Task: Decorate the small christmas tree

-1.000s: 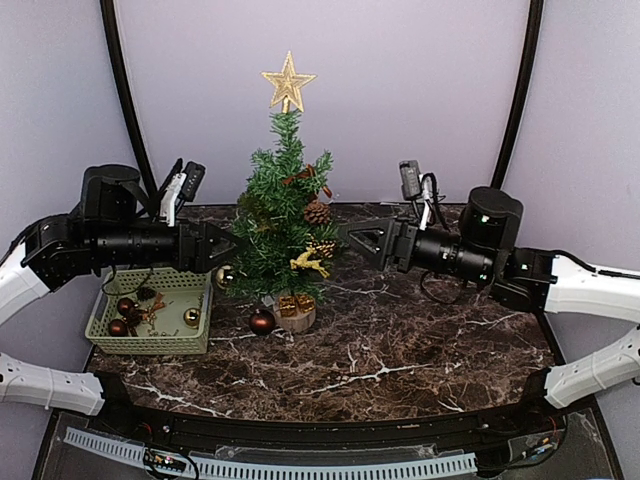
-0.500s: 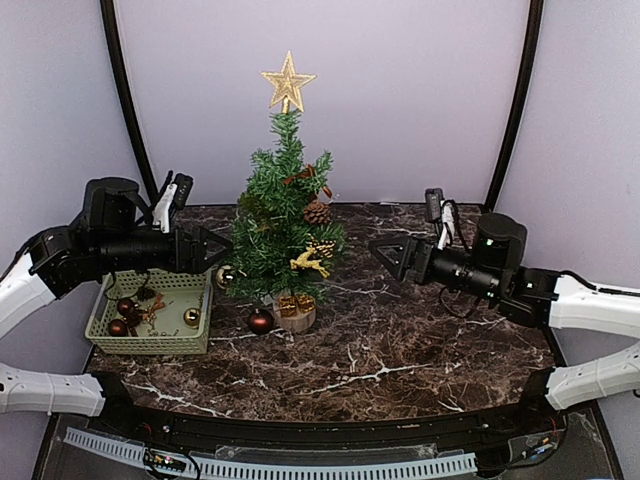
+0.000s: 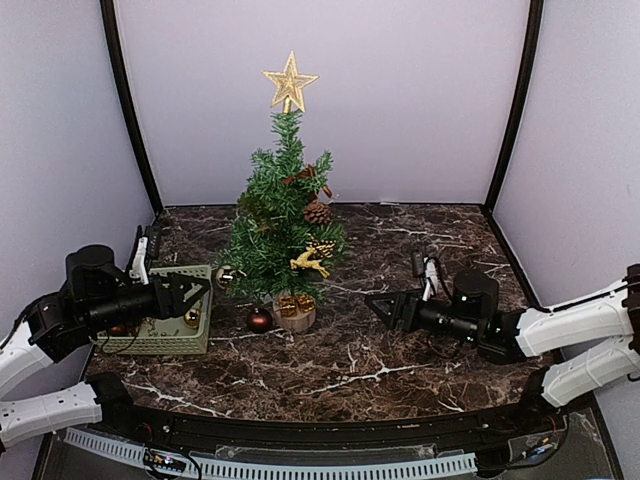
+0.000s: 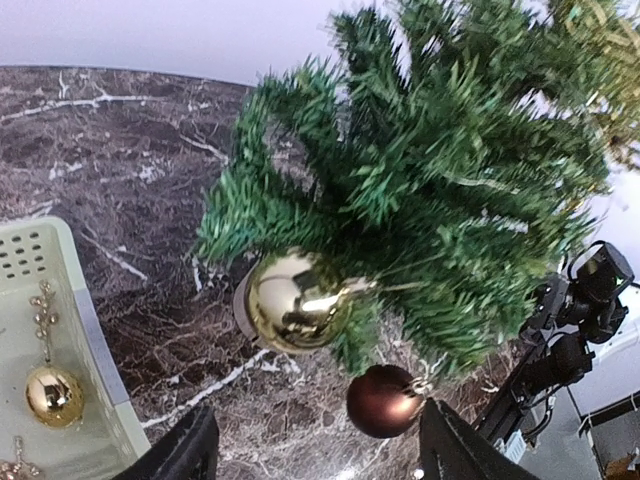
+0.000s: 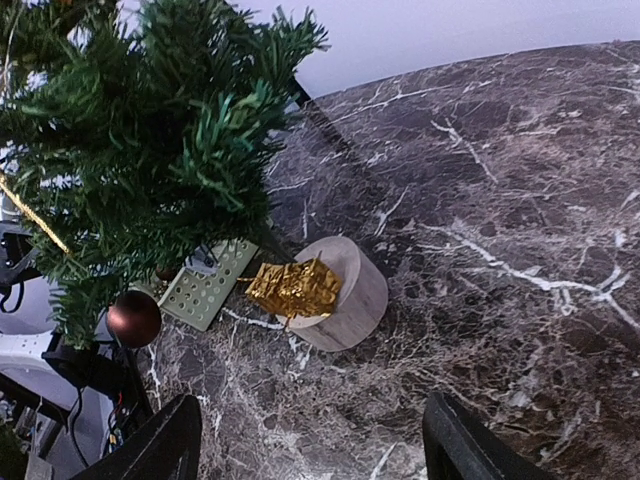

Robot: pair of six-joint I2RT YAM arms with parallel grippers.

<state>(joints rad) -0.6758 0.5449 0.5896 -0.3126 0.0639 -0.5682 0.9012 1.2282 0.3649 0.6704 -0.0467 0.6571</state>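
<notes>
- The dark marbled tabletop point(image 3: 420, 350) carries everything.
- The small christmas tree point(image 3: 282, 220) stands upright left of the tabletop's middle, nearer the far edge than the near one, a short way from both grippers.
- The left gripper point(image 3: 195, 290) hangs over the left side of the tabletop, above the basket and pointing at the tree. Its fingers point(image 4: 185, 455) are spread with nothing between them.
- The right gripper point(image 3: 380, 305) sits low over the right half, pointing left at the tree's foot, its fingers point(image 5: 165, 450) likewise spread and bare.
- A pale green perforated basket point(image 3: 170, 345) lies by the left edge, towards the near corner.
- The tree's round pale wooden stump point(image 5: 350, 295) rests on the tabletop.
- A gold star point(image 3: 289, 82) tops the tree.
- A gold ball point(image 4: 295, 300) hangs from a low left branch.
- A dark red ball point(image 4: 385, 400) sits just left of the stump; hanging or resting, I cannot tell.
- A gold parcel ornament point(image 5: 292, 287) sits on top of the stump.
- A smaller gold ball point(image 4: 52, 393) lies in the basket.
</notes>
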